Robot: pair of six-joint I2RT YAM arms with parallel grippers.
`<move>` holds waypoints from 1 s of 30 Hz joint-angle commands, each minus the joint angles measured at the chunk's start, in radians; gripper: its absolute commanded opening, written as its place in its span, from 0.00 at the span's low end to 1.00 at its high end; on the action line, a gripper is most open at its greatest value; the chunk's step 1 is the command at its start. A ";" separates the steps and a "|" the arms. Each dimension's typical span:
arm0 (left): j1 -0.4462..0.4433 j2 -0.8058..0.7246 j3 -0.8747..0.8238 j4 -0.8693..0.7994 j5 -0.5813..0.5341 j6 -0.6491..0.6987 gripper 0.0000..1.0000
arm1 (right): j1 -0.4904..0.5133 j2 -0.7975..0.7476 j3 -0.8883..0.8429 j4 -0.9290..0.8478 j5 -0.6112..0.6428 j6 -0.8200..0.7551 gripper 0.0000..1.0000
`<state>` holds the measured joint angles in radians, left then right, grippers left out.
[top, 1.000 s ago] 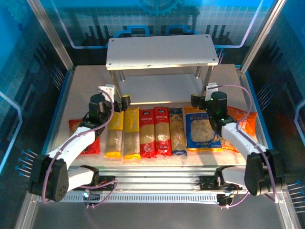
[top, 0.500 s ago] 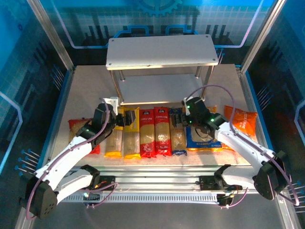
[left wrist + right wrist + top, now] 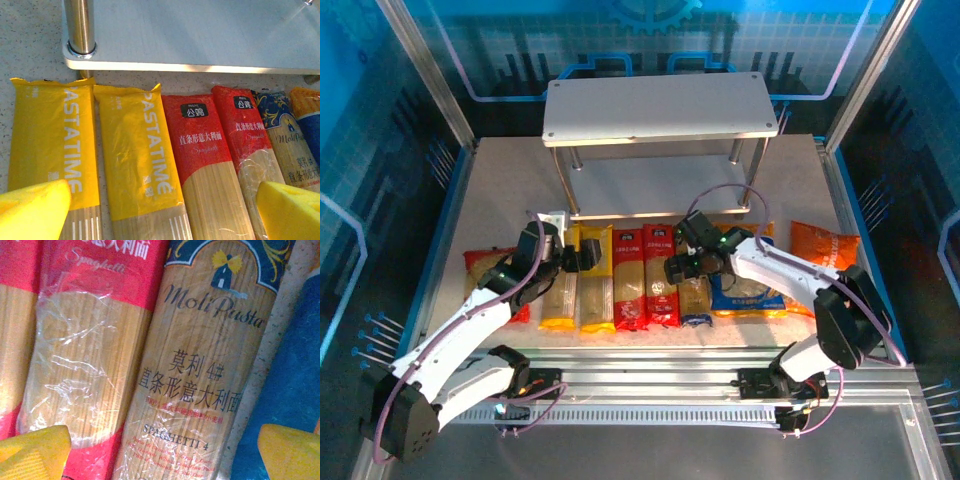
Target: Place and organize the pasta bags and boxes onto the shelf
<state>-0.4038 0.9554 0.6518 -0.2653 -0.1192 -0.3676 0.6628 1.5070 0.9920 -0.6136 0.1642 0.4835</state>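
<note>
The right gripper (image 3: 162, 450) is hanging with its jaws spread wide and pinching nothing. One yellow pad (image 3: 32, 450) is sitting over the second red pack (image 3: 85, 350). The other is sitting over the edge of the blue bag (image 3: 300, 380). Whether the pads are touching the wrappers, I cannot tell. From above, this gripper (image 3: 678, 268) is reaching toward 9 o'clock from its arm, over the 12 o'clock half of the blue pack.

The left gripper (image 3: 160, 210) is likewise standing wide open and holding nothing. Its pads (image 3: 32, 210) are framing the row from the outer yellow pack (image 3: 52, 135), across the inner yellow pack (image 3: 135, 155) and the first red pack (image 3: 205, 150), to the second red one. From above, it (image 3: 578, 258) is hovering over the 12 o'clock ends of the two yellow packs.

All five packs are lying flat side by side on the table (image 3: 500, 190), long axes running 12 to 6. The red bag (image 3: 480, 265) is lying at the 9 o'clock end of the row, partly under the left arm. The blue bag is lying at 3 o'clock of the blue pack, partly under the right arm, and the orange bag (image 3: 825, 248) is lying beyond it.

The shelf (image 3: 660, 108) is standing at 12 o'clock of the row. In the left wrist view its lower board is lying just past the pack tops, with a metal leg (image 3: 80, 25) rising at 11 o'clock.
</note>
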 commanded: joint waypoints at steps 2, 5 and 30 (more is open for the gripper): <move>-0.009 -0.003 -0.013 -0.012 -0.007 -0.009 0.96 | 0.009 0.054 0.035 -0.054 0.023 0.036 0.97; -0.009 0.009 -0.015 -0.005 -0.007 -0.006 0.97 | 0.011 0.080 0.038 -0.057 0.034 0.039 0.97; -0.009 0.038 -0.009 0.011 -0.002 -0.011 0.96 | 0.007 0.218 0.019 -0.048 0.006 0.052 0.92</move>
<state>-0.4042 0.9894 0.6449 -0.2573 -0.1192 -0.3679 0.6624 1.6951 1.0164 -0.6476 0.1963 0.5201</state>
